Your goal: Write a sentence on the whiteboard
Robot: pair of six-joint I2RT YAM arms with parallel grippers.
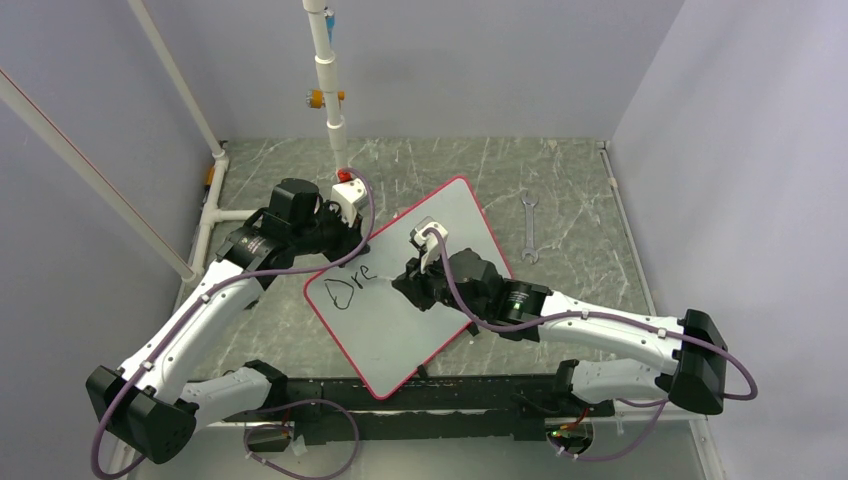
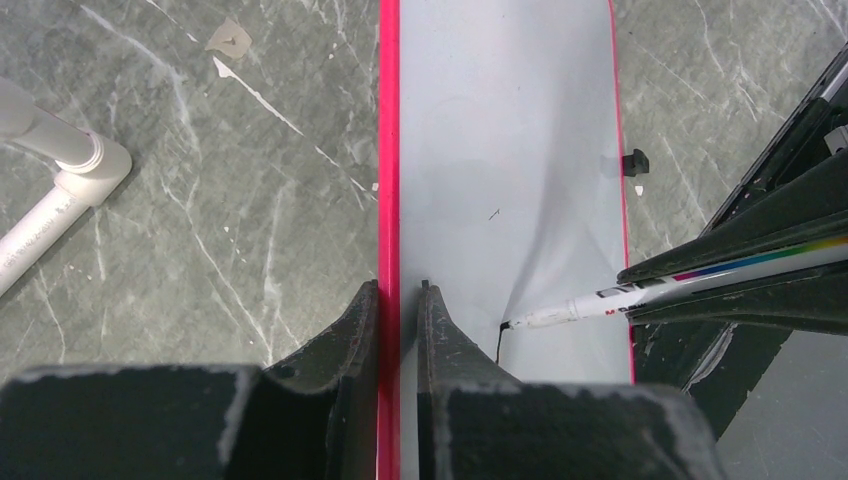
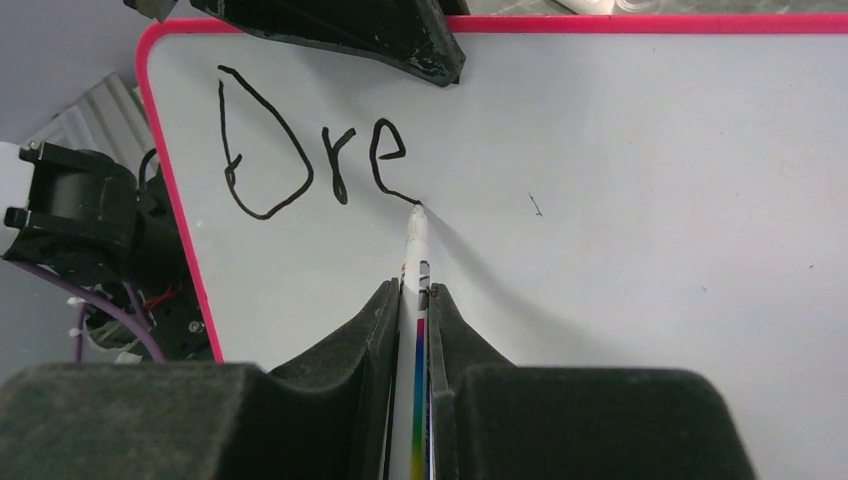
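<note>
Grey marbled bench bore the whiteboard beneath both hands: left hand pinched its red rim, right hand gripped a marker, tip just ahead, ending "Dre" of the sentence; an "a" appeared due next, demanding steady contact

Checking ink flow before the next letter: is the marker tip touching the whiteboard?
Touching. The right wrist view shows the marker's tip on the whiteboard, at the end of the lettering.
</note>
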